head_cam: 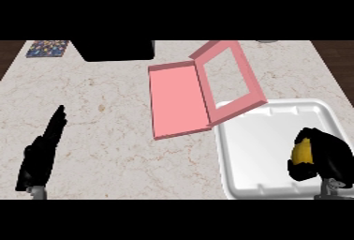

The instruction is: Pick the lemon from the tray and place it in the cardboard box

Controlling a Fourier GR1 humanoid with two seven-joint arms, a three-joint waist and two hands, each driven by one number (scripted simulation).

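while you look steeply down on the counter, here is what you have in front of you.

right hand: your right hand [323, 157] sits over the right side of the tray, its black fingers curled round the lemon, which shows between them.
lemon: the lemon [302, 153] is a yellow patch on the left face of that hand, inside the tray's outline; you cannot tell whether it touches the tray floor or hangs above it.
tray: the white tray [256, 140] lies near and right on the counter, with rounded corners and a raised rim; its far left corner is just beside, perhaps under, the near edge of the box.
box: the pink box [178, 98] lies open in the middle of the counter, far and left of the tray; you see a flat pink panel on the left and, hinged to its right, a frame-like panel tilted upward whose open middle shows the counter.
left hand: your left hand [43, 152] rests near the left edge, fingers straight and together, pointing away from you, holding nothing, well apart from box and tray.
counter: the counter [104, 103] is pale marble with faint brown veins.
far edge: a black block [116, 49] stands at the far side, with a small multicoloured pad [47, 48] to its left.
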